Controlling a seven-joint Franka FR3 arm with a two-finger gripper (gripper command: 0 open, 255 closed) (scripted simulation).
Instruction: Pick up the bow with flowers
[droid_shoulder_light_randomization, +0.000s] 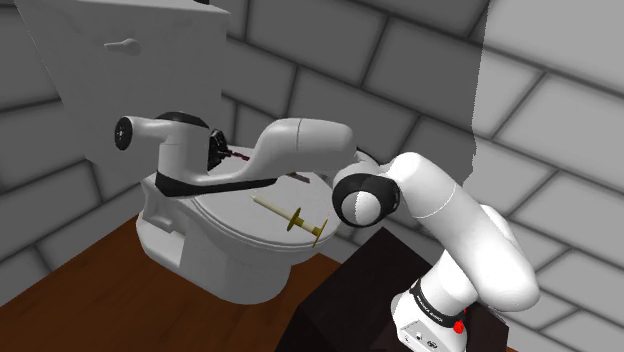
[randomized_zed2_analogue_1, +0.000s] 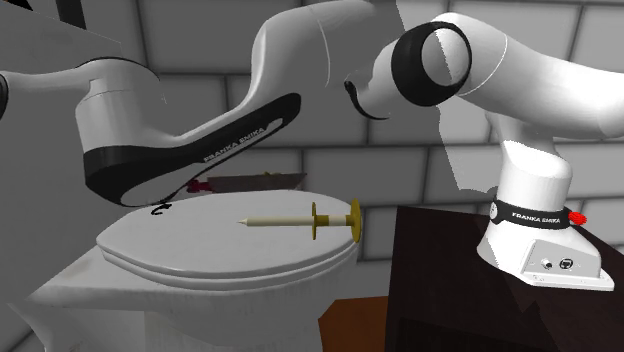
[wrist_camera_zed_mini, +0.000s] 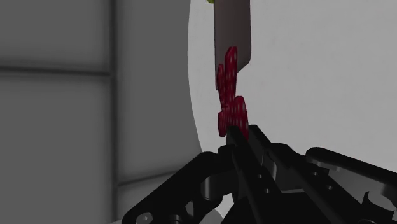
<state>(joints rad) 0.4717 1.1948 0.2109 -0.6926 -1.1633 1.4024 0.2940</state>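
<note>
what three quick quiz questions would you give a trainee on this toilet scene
1. True or false: the cream stick with yellow discs lies on the white toilet lid.
2. What colour are the flowers on the bow? A green, B dark red, C blue.
3. In the shoulder view, which lies nearer the dark stand, the bow or the stick?
Key: 1 true; 2 B; 3 the stick.

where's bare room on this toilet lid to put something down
The lid is bare in front, between the cream-and-gold stick and its front rim. The back, by the tank, is crowded: the red flowered bow and the gripper sit there.
</note>
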